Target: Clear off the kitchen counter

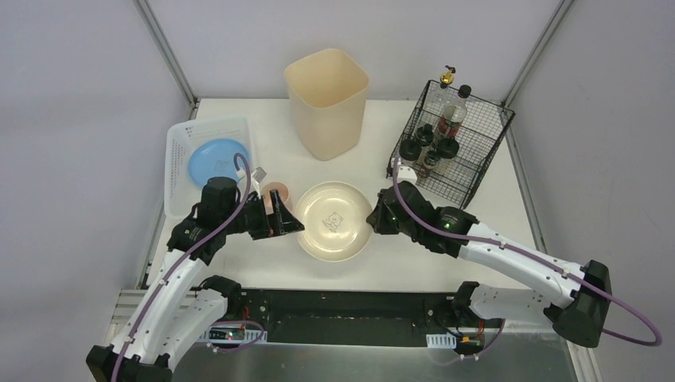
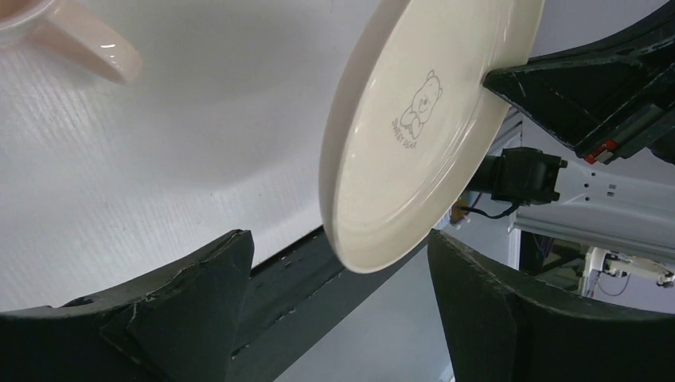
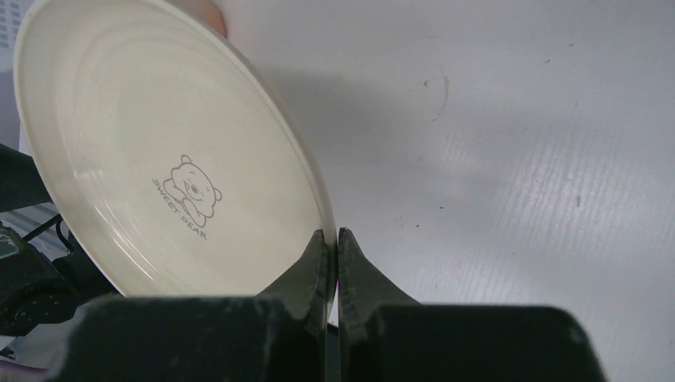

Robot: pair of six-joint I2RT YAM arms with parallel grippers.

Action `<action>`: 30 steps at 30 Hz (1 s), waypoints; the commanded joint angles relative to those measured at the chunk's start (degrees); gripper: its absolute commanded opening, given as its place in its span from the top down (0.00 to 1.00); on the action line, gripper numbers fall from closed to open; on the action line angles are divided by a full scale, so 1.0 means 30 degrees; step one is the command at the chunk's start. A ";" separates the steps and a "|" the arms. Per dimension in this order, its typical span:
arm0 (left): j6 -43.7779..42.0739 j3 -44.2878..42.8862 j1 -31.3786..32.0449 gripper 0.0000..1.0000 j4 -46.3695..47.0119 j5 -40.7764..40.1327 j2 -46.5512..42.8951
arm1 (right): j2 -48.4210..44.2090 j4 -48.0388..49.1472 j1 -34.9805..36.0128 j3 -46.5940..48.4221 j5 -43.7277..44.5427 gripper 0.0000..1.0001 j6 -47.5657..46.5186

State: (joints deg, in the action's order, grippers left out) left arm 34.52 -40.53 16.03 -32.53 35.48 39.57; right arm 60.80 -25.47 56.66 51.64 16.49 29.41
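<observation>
A cream plate (image 1: 334, 219) with a bear print hangs tilted over the white kitchen counter (image 1: 382, 151). My right gripper (image 1: 376, 216) is shut on the plate's right rim; in the right wrist view the fingertips (image 3: 318, 255) pinch the plate (image 3: 159, 151) at its edge. My left gripper (image 1: 288, 223) is open at the plate's left edge. In the left wrist view the plate's edge reaches into the wide gap between the open fingers (image 2: 199, 286), touching neither. A pink mug (image 1: 276, 193) stands behind the left gripper, and its handle (image 2: 87, 44) shows in the left wrist view.
A white perforated basket (image 1: 179, 171) holding a blue plate (image 1: 219, 159) sits at the left. A tall beige bin (image 1: 326, 103) stands at the back centre. A black wire rack (image 1: 470, 163) with bottles is at the back right.
</observation>
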 commanded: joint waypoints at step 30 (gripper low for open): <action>0.0379 -0.0295 0.3093 1.00 0.1468 -0.4318 0.2320 | 0.0913 0.0993 0.1866 0.1361 0.0754 1.00 0.1213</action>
State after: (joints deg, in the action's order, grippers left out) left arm 36.67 -39.75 24.82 -28.08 25.47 44.88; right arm 64.51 -24.97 61.98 53.19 17.65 32.32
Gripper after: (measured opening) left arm 0.194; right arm 0.024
